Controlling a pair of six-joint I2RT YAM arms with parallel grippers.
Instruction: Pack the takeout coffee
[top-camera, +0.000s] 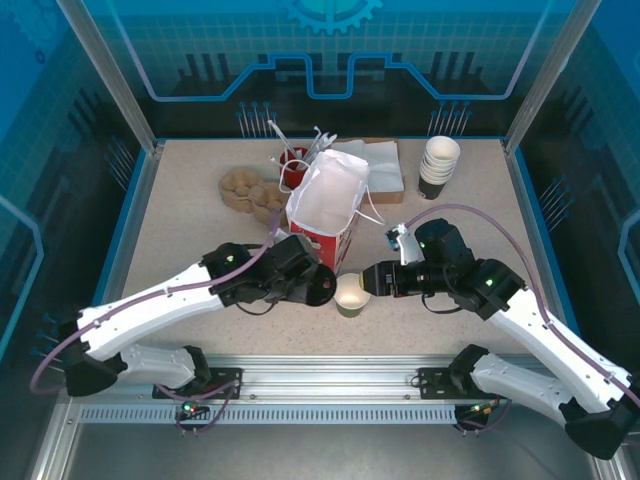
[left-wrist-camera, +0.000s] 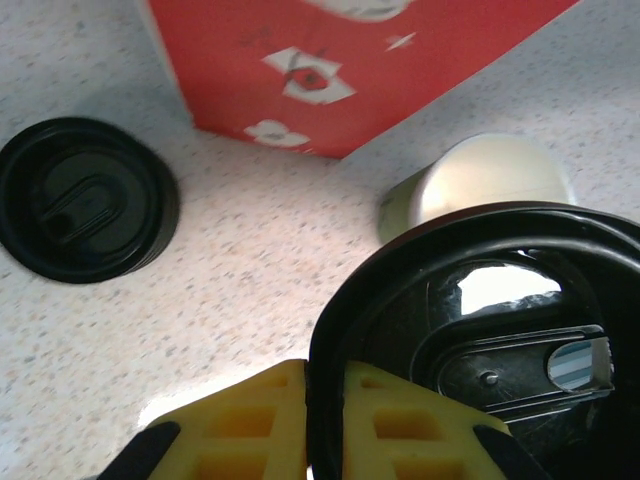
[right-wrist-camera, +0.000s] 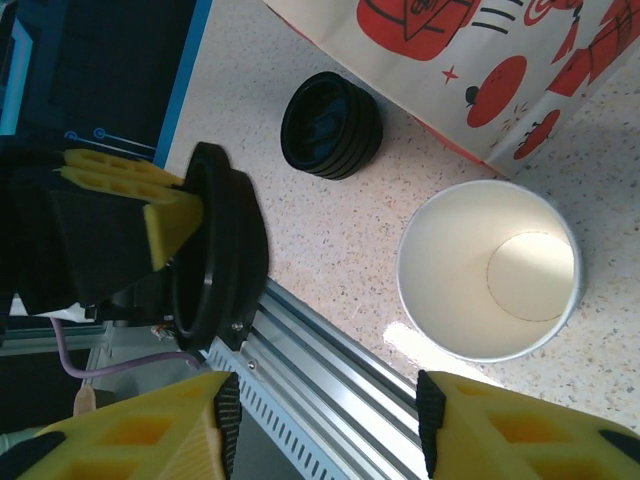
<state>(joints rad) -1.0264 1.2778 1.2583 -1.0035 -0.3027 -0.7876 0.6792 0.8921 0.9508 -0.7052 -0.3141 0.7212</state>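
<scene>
Pinching the rim of a black lid, your left hand is holding it on edge just left of the takeout coffee cup. That cup is standing lidless on the worktop, just near of the red-and-white bag. Your right hand is hovering at its right, fingers spread, gripping nothing. A stack of more lids is standing beside the bag.
</scene>
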